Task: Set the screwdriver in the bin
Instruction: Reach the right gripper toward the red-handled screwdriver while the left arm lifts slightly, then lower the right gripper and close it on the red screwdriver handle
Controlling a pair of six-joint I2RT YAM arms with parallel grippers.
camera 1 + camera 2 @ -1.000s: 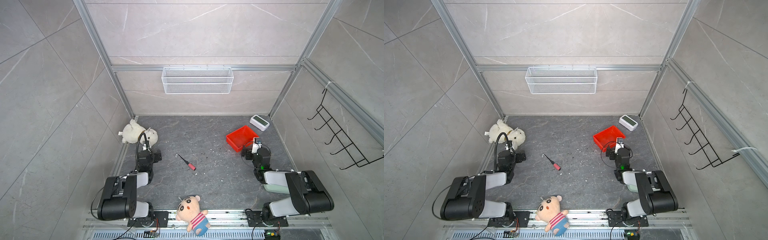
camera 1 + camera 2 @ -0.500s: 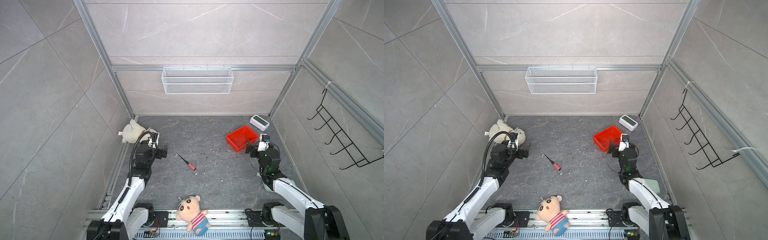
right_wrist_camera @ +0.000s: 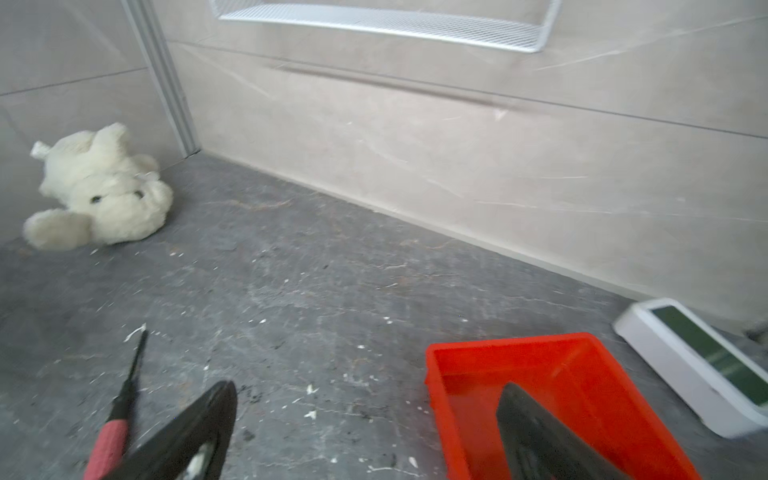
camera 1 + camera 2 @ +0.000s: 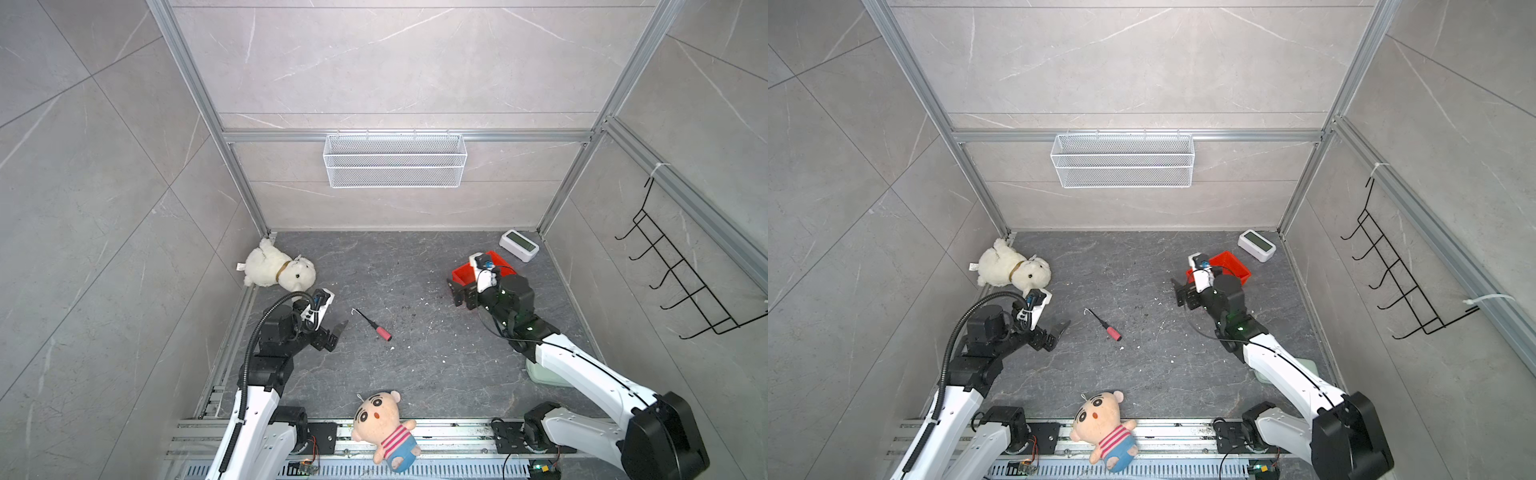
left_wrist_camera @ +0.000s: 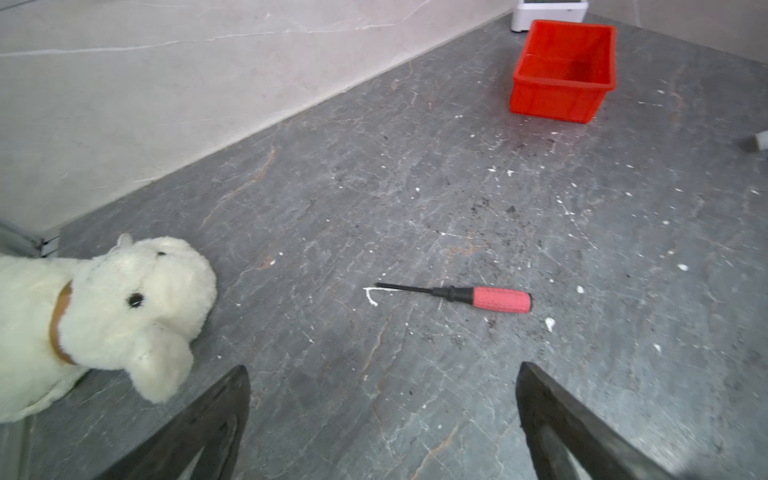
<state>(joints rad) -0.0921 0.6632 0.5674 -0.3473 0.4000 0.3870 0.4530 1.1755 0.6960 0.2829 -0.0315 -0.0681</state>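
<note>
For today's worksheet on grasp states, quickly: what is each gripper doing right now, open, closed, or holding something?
Left gripper: open, holding nothing.
Right gripper: open, holding nothing.

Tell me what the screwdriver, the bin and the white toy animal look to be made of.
Screwdriver: thin dark shaft, likely metal, matte; pink-red handle with a bumpy grip texture, probably rubber or plastic.
Bin: bright red moulded plastic, with smooth, slightly glossy walls.
White toy animal: fuzzy plush fabric, seemingly soft-stuffed, with a tan collar.
</note>
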